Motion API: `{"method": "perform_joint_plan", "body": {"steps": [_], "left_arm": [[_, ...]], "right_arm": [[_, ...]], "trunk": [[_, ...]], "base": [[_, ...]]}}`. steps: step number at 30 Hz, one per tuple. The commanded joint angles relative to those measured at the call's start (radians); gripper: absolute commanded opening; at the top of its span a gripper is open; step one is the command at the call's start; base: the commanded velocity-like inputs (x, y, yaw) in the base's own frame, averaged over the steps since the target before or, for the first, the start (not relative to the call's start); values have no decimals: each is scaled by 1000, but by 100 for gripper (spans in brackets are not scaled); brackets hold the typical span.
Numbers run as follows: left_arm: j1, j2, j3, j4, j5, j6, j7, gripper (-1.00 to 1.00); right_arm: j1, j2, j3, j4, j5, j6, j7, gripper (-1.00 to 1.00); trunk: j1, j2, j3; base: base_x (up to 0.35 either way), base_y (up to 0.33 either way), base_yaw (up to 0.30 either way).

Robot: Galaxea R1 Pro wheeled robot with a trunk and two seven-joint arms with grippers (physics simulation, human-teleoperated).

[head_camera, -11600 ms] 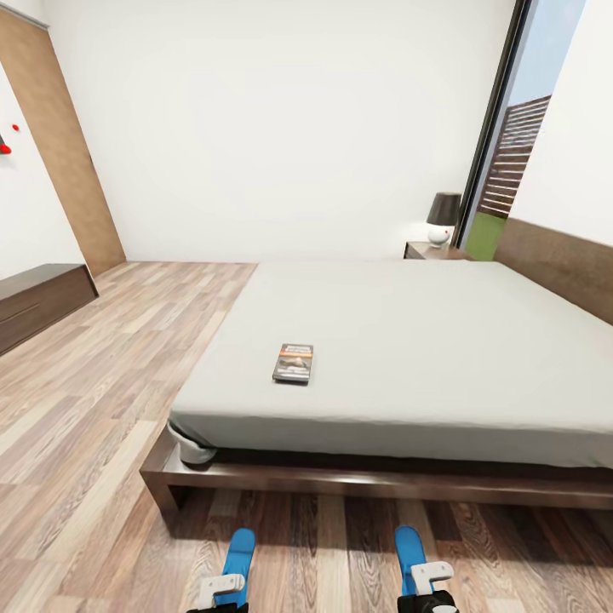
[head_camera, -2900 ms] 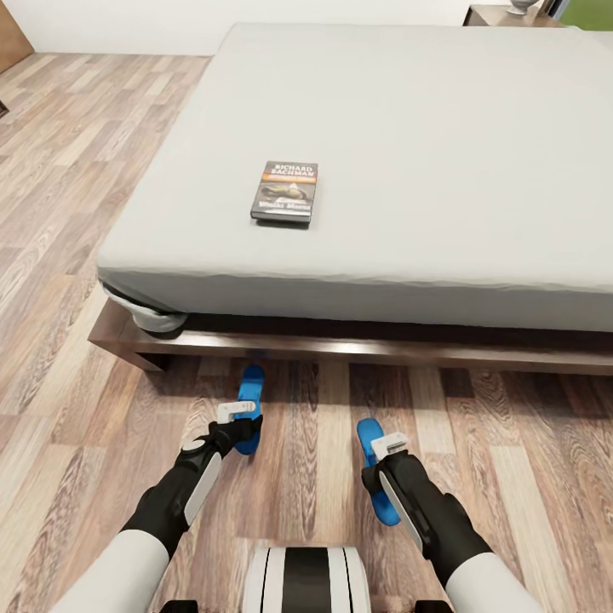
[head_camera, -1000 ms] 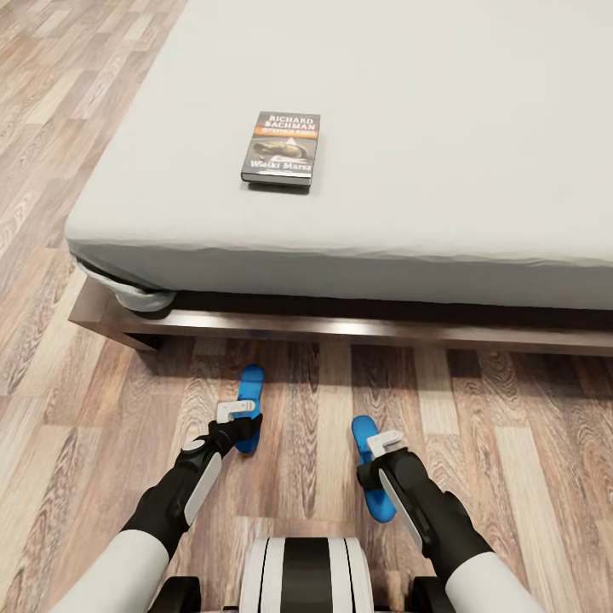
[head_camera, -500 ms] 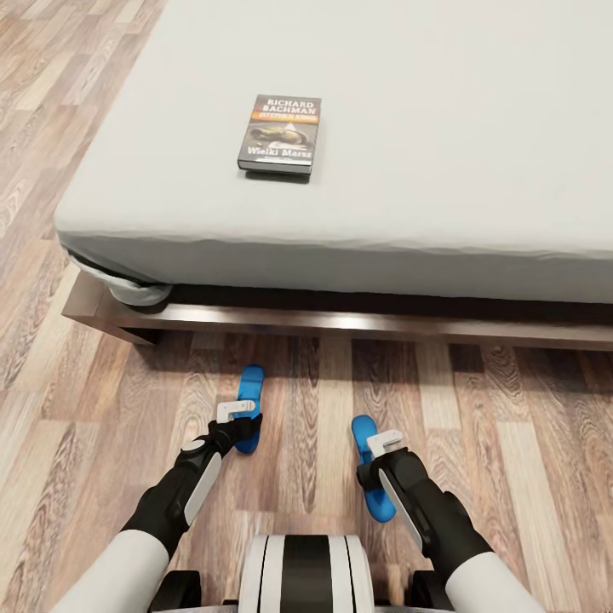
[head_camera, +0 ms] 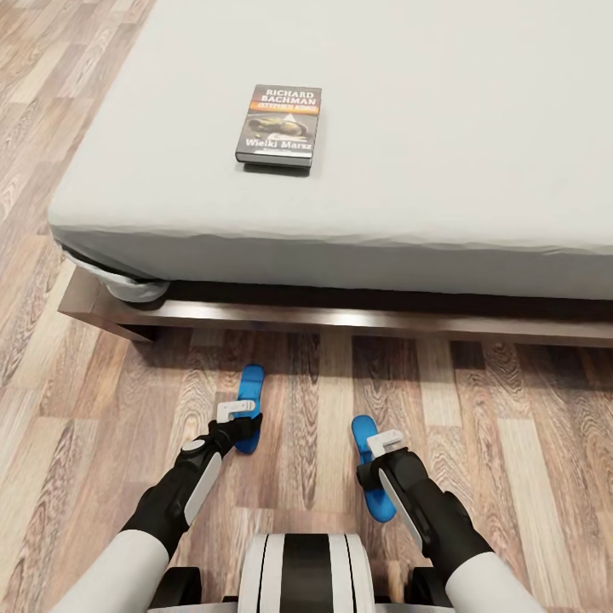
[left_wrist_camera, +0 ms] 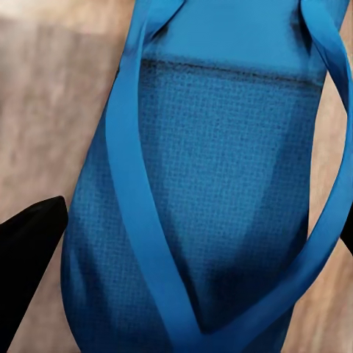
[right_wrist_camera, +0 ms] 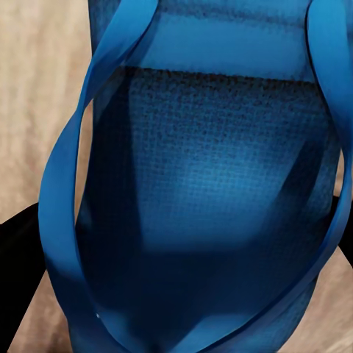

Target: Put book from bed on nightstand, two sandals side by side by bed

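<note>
Left gripper [head_camera: 241,423] closed on one bright blue flip-flop sandal [head_camera: 249,393], lower centre-left of the head view; right gripper [head_camera: 380,455] closed on the other blue sandal [head_camera: 367,436], lower centre-right. Both sandals over wood-plank floor [head_camera: 85,409], well apart. Dark paperback book with orange band [head_camera: 278,124] lies flat upper centre on the light-grey mattress bed [head_camera: 443,153].

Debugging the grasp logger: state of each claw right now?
Left claw: shut on the left sandal.
Right claw: shut on the right sandal.
</note>
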Motion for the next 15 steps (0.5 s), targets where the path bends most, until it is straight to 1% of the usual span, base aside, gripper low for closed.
{"method": "perform_joint_plan", "body": {"steps": [1,5,9,15], "left_arm": [[0,0,-1,-2,8,5,2,-100],[0,0,-1,-22,8,5,1,-100],[0,0,-1,-49,9,6,1,-100],[0,0,-1,-59,9,7,0,-100]], "right_arm": [[0,0,2,-1,0,5,-4,-100],[0,0,2,-1,0,4,-4,-100],[0,0,2,-1,0,5,-4,-100],[0,0,2,-1,0,5,-4,-100]], "trunk": [[0,0,-1],[0,0,-1],[2,-1,-16],[2,-1,-16]], "base": [[0,0,0],[0,0,0],[0,0,0],[0,0,0]]}}
